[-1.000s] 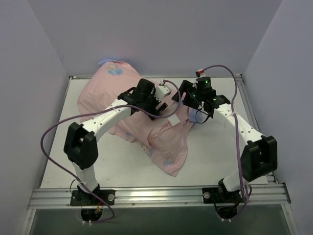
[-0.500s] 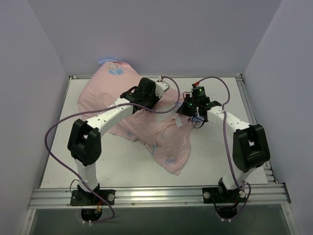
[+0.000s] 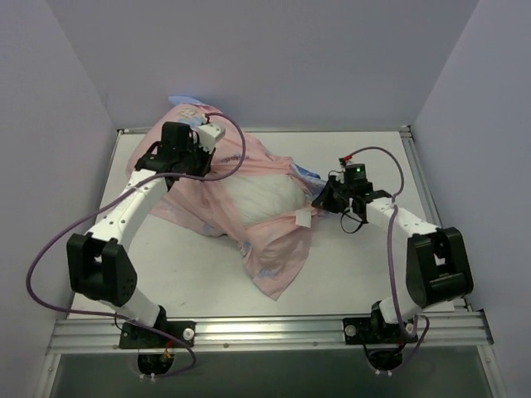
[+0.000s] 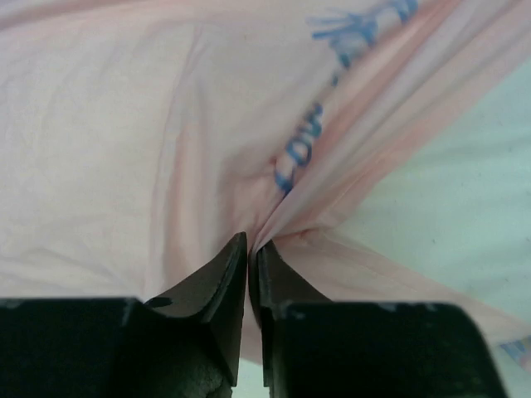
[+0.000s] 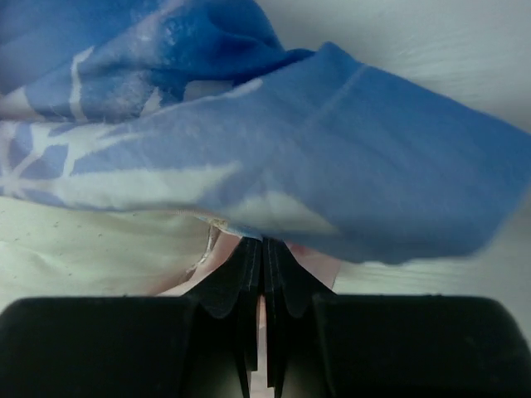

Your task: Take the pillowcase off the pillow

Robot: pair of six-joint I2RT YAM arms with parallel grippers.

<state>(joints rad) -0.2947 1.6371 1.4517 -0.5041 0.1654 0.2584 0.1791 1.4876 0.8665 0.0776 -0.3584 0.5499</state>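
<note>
Pinching a fold of the thin, pale pink printed fabric pillowcase, the left claw is pressing its dark fingers together on the cloth, and taut creases are fanning out from the grip. In the overhead view this arm is reaching to the upper left of the frame, at the far end of the bundle.

The right claw is likewise clamped tight, with a sliver of pink cloth caught between its fingers under a blue, snowflake-printed fold of the same cover. It is sitting right of centre, touching the bundle's right end. The two opposed grips are probably there to stretch the cover's mouth open and slide it off.

The plump, plain white stuffed pillow is showing through a gap at mid-frame. Pink cloth is draping over its upper left and trailing as a limp flap toward lower centre, so the stripping looks only partly done.

Everything is lying on a flat white table enclosed by pale lilac walls. An aluminium rail along the lower edge is carrying both arm bases.
</note>
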